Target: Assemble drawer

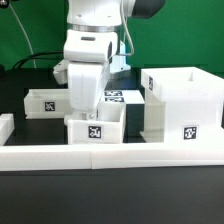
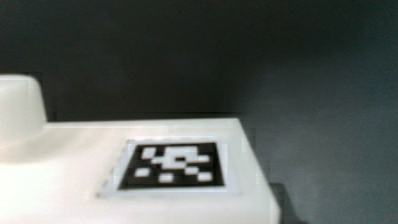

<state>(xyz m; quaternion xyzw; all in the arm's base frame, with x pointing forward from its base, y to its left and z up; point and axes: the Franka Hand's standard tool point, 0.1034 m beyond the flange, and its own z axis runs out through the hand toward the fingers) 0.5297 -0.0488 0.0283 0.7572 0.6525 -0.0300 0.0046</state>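
The tall open-topped case [image 1: 182,103] stands at the exterior view's right with a tag on its lower front. One small tray [image 1: 96,131] sits in the middle by the front rail, and a second tray [image 1: 44,102] lies at the left. My gripper [image 1: 89,113] hangs straight down into the middle tray, with its fingertips dipping behind the rim and hidden. In the wrist view a white part face with a tag [image 2: 175,165] fills the lower picture, and no fingers show. I cannot tell whether the jaws are open or shut.
The long low white border rail [image 1: 110,157] runs along the front. The marker board [image 1: 120,97] lies behind the middle tray. A white rounded edge [image 2: 15,110] shows beside the tagged face. Dark table [image 2: 267,60] lies beyond it.
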